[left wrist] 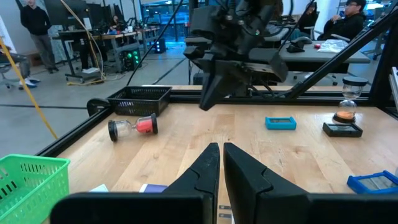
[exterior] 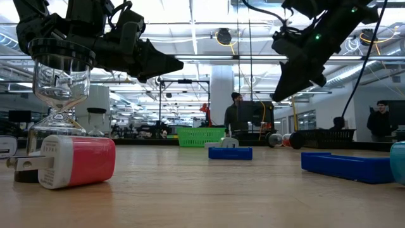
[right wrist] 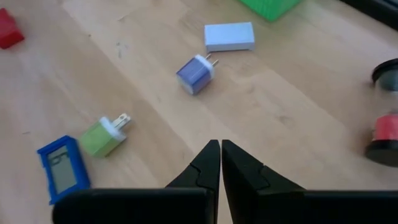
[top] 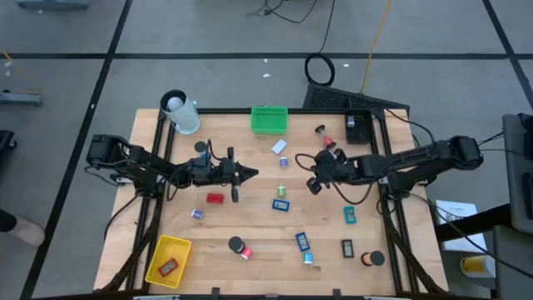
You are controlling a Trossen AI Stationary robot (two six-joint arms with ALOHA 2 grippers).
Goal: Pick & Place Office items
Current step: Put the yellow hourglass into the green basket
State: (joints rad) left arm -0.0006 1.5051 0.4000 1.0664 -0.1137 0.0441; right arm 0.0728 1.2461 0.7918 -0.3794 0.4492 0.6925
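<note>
Baskets: one green, one yellow (red item inside); two pincers closed.

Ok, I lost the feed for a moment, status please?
Left tool shut, empty, above mid-table. Right tool shut, empty, above bare table near the green plug adapter. Office items scattered; one red piece in yellow basket. Nothing blocking.

A wooden table with black rails carries a green basket at the far edge, a yellow basket near left, a red plug adapter, blue and teal blocks, and sand timers.
</note>
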